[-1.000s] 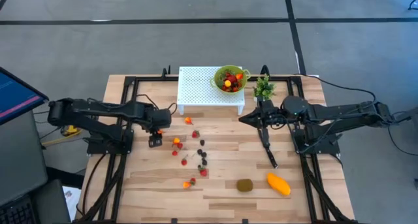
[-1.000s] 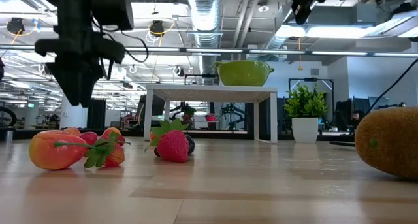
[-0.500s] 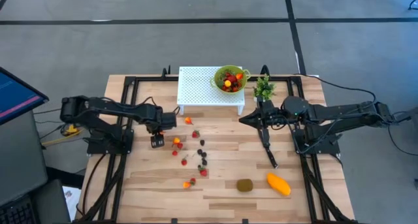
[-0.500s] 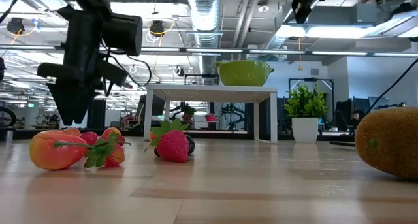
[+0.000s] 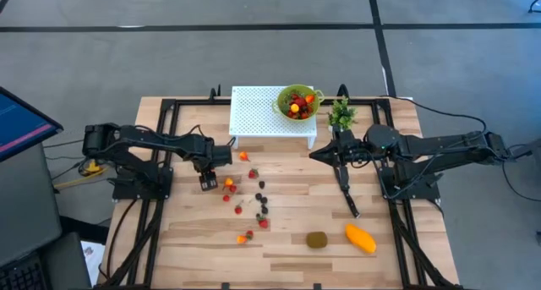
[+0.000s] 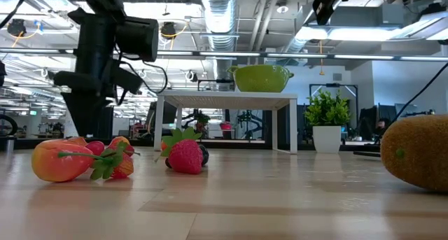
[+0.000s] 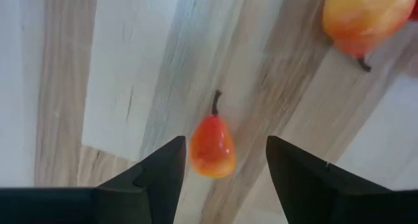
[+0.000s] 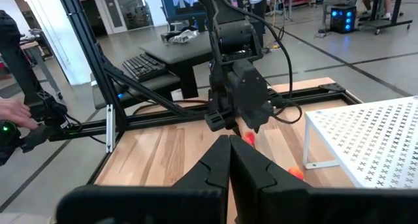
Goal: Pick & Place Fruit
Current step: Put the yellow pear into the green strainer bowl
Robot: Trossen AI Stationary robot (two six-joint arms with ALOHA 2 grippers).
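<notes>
Small red, orange and dark fruit pieces (image 5: 254,201) lie scattered on the wooden table's middle. My left gripper (image 5: 208,182) points down over their left edge, open. A small red-orange pear-shaped piece (image 7: 211,147) lies on the wood between its fingers, with a gap on either side. A bigger yellow-orange piece (image 7: 366,15) lies just beyond it. The kiwi (image 5: 316,239) and the mango (image 5: 361,238) rest near the front right. My right gripper (image 5: 316,155) hangs level and shut, high over the table's middle right.
A white perforated stand (image 5: 258,112) at the far middle carries a green bowl (image 5: 296,102) holding fruit. A small potted plant (image 5: 341,114) stands beside it. A slim black knife (image 5: 347,193) lies below my right gripper. Black frame rails (image 5: 165,146) border both sides.
My left gripper has gone down and a little toward the table's right edge, onto the left fringe of the scattered fruit pieces. No fruit has moved.
</notes>
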